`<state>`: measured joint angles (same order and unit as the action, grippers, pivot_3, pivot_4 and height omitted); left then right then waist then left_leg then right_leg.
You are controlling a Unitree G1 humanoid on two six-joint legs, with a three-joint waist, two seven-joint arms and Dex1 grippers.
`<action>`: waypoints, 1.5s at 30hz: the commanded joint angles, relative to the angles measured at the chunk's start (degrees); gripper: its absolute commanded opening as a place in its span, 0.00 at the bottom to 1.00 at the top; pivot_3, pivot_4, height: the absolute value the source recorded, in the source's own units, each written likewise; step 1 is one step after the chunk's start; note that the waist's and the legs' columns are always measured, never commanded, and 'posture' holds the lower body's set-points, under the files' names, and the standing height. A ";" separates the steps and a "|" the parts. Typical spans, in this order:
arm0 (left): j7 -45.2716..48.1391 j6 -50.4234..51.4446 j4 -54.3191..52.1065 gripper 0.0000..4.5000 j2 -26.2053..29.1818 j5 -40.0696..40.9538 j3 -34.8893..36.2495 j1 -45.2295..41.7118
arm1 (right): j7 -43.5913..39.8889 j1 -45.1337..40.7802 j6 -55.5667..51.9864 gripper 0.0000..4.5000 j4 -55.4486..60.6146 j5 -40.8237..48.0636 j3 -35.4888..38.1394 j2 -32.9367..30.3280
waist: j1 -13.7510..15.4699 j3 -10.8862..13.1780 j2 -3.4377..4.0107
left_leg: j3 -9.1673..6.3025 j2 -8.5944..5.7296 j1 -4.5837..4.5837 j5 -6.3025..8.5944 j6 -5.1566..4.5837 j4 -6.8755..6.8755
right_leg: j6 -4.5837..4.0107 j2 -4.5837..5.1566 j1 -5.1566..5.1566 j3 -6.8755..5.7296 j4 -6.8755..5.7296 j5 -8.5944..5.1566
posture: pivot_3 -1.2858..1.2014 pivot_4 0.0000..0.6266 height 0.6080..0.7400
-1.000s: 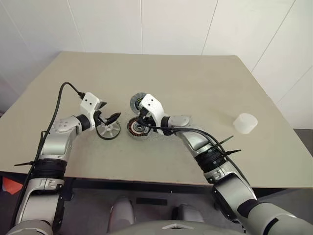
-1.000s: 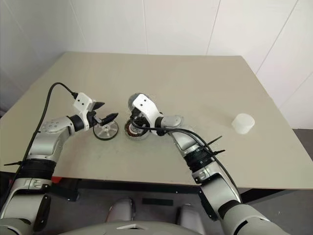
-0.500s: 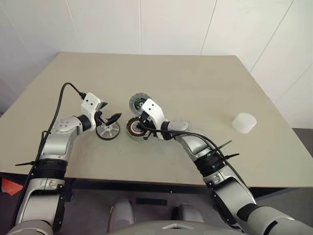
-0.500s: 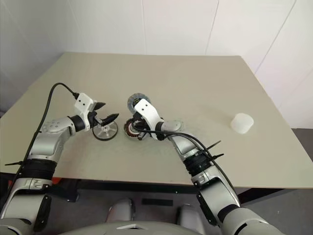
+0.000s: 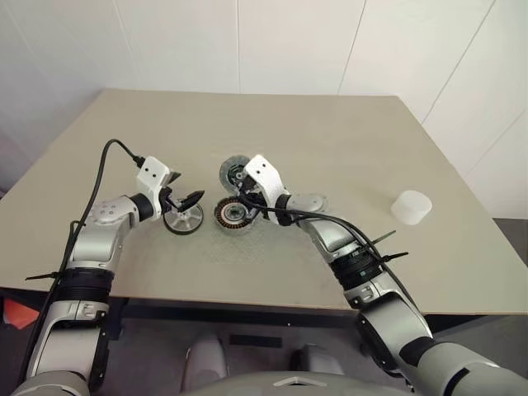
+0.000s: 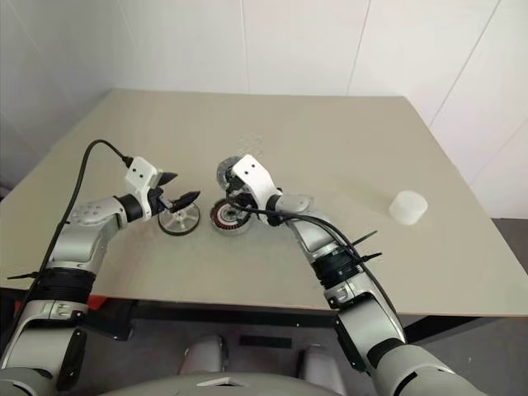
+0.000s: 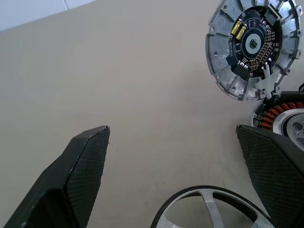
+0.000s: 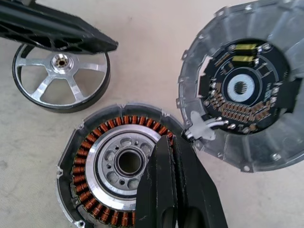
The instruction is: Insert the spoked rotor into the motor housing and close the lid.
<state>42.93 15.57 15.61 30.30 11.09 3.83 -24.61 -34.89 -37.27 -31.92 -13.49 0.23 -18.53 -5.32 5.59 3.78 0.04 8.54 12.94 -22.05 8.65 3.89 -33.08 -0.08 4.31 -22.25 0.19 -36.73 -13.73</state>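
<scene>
The spoked rotor (image 5: 182,220), a dark ring with silver spokes, lies flat on the table left of the motor housing (image 5: 232,214). The housing faces up with its copper windings showing. The lid (image 5: 233,173), a grey disc with a dark hub, lies just beyond the housing and touches its rim. My left gripper (image 5: 186,191) hovers open just above the rotor, and its fingers (image 7: 85,166) hold nothing. My right gripper (image 8: 173,142) is shut and empty, its tip at the housing's rim where it meets the lid (image 8: 242,95).
A translucent white cup (image 5: 412,207) stands alone at the right of the beige table (image 5: 330,132). The table's front edge (image 5: 247,304) runs close below the parts.
My right gripper dipped over the housing half a second ago and has drawn back towards the rim by the lid. The left gripper and the parts have stayed put.
</scene>
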 commanded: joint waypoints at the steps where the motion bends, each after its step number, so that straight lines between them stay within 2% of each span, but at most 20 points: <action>1: -0.18 -0.86 -1.54 1.00 0.39 0.03 0.22 -1.20 | -0.10 -1.60 -0.34 0.01 3.51 0.73 0.41 0.45 | 0.00 0.00 0.00 | 0.00 0.01 -0.04 -0.03 0.04 0.00 | 0.00 -0.01 -0.04 0.00 0.01 0.00 | 0.52 0.00 1.00; 9: -0.13 -0.71 -1.57 1.00 0.67 -0.19 0.15 -0.88 | -0.11 0.34 -0.46 0.01 2.52 -0.20 -2.17 1.54 | -0.02 0.00 0.00 | 0.00 0.00 -0.09 -0.02 0.03 0.01 | -0.02 -0.02 -0.07 -0.01 0.08 -0.03 | 0.52 0.00 1.00; 18: -0.46 -0.90 -1.73 1.00 0.64 -0.37 0.44 -0.39 | 2.37 1.93 1.38 0.01 -4.10 -2.19 -2.94 1.04 | -0.04 -0.01 -0.01 | 0.01 -0.02 0.04 0.02 -0.03 0.01 | -0.02 0.00 0.01 -0.01 0.04 -0.03 | 0.52 0.00 1.00; 28: -0.25 -0.52 -0.94 1.00 0.35 -0.03 0.60 -0.86 | 1.33 -0.47 0.22 0.01 2.45 -0.62 -1.41 -0.19 | 0.01 -0.01 -0.01 | 0.00 -0.01 0.00 0.03 -0.06 0.02 | -0.02 0.01 0.01 0.01 0.01 -0.03 | 0.52 0.00 1.00; 33: 1.03 0.67 0.24 1.00 2.01 0.20 1.23 -0.92 | 0.25 -0.80 -2.15 0.01 7.32 0.67 -0.47 -1.45 | -0.01 -0.01 -0.01 | 0.00 0.01 -0.08 -0.02 0.04 0.02 | -0.02 -0.02 -0.08 0.00 0.04 -0.03 | 0.52 0.00 1.00; 39: 1.01 0.21 0.67 1.00 2.01 0.13 0.81 -1.00 | 0.04 -0.20 -2.92 0.01 8.53 0.67 -1.95 -0.55 | -0.03 -0.01 -0.01 | 0.01 0.00 -0.07 -0.01 0.03 0.04 | -0.03 -0.03 -0.10 0.00 0.06 -0.05 | 0.52 0.00 1.00; 45: 0.92 0.36 0.10 1.00 2.02 0.19 0.84 -0.71 | 0.54 0.68 -1.11 0.01 1.15 -0.14 -2.97 1.34 | -0.02 -0.01 -0.01 | 0.01 0.00 -0.06 0.00 0.00 0.04 | -0.04 -0.02 -0.09 0.00 0.04 -0.05 | 0.52 0.00 1.00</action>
<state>43.70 16.58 17.40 31.90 10.75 4.11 -24.52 -34.62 -36.54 -34.41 -10.83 0.15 -21.23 -4.42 5.57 3.77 0.03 8.55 12.95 -22.11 8.66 3.88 -33.04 -0.12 4.29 -22.34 0.19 -36.69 -13.78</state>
